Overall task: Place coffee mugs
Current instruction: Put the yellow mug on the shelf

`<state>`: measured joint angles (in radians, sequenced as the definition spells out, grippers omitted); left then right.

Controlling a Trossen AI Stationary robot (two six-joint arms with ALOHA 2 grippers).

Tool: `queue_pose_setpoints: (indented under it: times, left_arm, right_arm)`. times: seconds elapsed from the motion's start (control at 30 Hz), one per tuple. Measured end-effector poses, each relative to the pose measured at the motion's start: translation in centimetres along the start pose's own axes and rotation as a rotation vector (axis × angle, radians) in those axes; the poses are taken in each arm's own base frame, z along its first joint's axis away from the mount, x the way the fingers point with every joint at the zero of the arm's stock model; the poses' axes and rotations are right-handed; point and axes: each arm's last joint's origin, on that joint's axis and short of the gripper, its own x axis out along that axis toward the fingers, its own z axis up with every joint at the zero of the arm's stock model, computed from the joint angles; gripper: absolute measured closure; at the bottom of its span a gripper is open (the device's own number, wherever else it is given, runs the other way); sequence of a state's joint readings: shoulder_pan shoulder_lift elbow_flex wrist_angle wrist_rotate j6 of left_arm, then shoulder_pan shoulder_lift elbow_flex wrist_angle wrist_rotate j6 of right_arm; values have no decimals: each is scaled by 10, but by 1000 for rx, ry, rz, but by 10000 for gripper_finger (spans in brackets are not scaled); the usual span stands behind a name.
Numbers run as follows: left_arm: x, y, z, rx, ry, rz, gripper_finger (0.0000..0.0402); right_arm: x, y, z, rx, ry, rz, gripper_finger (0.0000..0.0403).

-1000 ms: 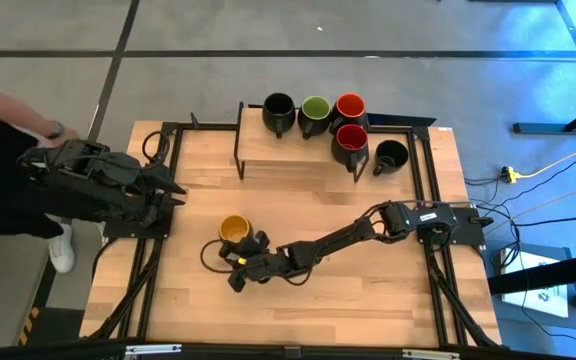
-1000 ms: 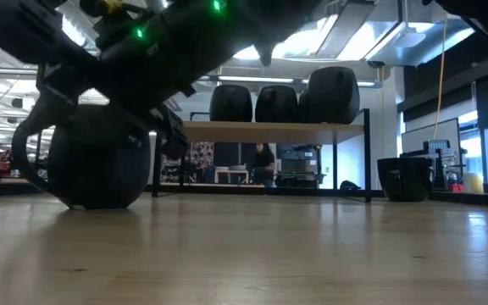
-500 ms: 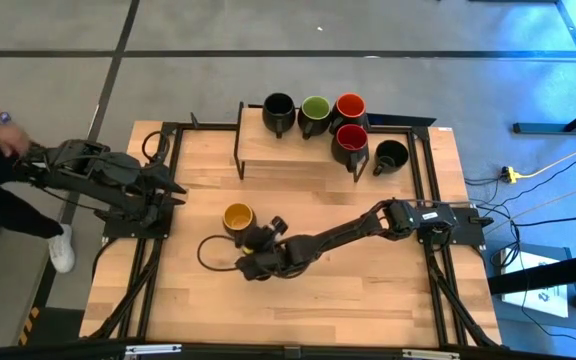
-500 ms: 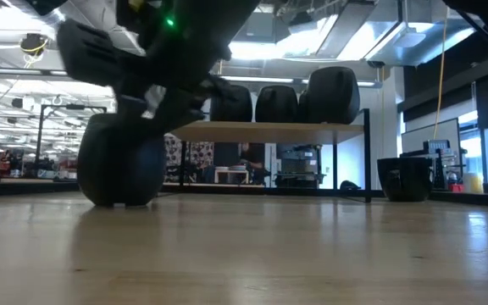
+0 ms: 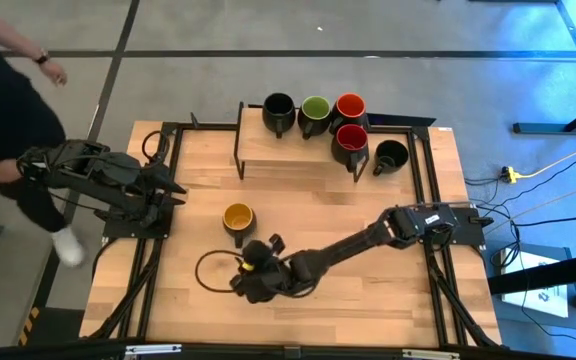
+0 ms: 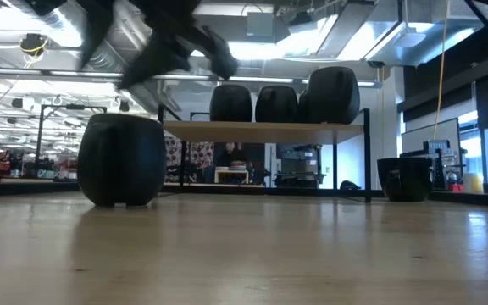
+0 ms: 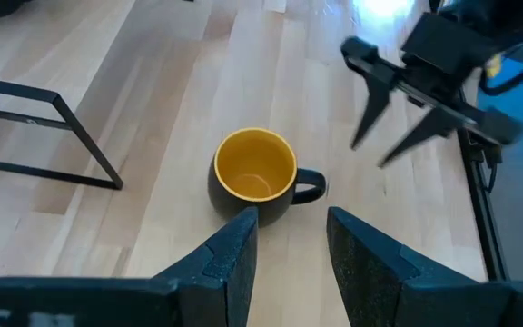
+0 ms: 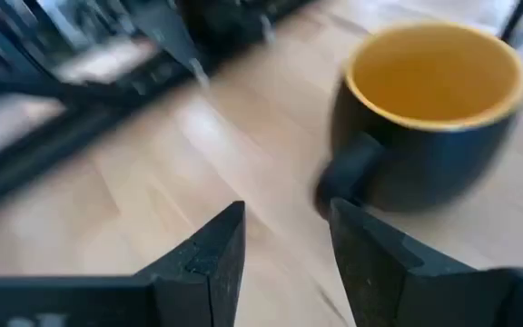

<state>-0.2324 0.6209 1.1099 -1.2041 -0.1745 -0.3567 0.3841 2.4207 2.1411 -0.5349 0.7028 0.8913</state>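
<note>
Near the counter (image 5: 368,300) centre we see one yellow mug (image 5: 238,219) standing free, our right gripper (image 5: 253,283) released at its 6 o'clock; five mugs (image 5: 334,127) cluster at 12, left gripper (image 7: 289,259) parted.

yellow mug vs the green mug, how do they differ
The yellow mug stands alone on the bare table; the green mug sits on the raised shelf in a cluster with other mugs. The insides differ in colour: yellow in one, green in the other. The right gripper, jaws open, is beside the yellow mug; no gripper is near the green mug. Both are upright, black outside, with a handle.
</note>
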Motion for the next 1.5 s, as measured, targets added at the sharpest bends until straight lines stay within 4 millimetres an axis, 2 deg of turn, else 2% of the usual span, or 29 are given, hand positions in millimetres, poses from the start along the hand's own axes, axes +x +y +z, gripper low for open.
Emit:
queue_pose_setpoints:
  times: [0.1,0.23,0.37,0.67,0.97,1.2,1.3,1.5]
  left_arm:
    - [0,0,0,0,0,0,273]
    - [0,0,0,0,0,0,273]
    - [0,0,0,0,1,-1,273]
    - [0,0,0,1,1,-4,273]
    - [0,1,0,27,-9,25,273]
    - [0,1,0,27,-11,31,273]
    - [0,1,0,27,-11,32,273]
    - [0,1,0,27,-11,32,273]
  right_arm:
    - [-1,6,0,49,-83,19,251]
    - [3,4,0,114,-191,-56,251]
    - [21,0,-20,138,-226,-111,251]
    - [51,-3,-43,189,-242,-109,251]
    - [57,-14,-43,84,-206,-177,251]
    - [52,-17,-39,2,-200,-255,251]
    - [51,-15,-35,7,-207,-255,251]
    - [62,-24,-31,25,-151,-241,251]
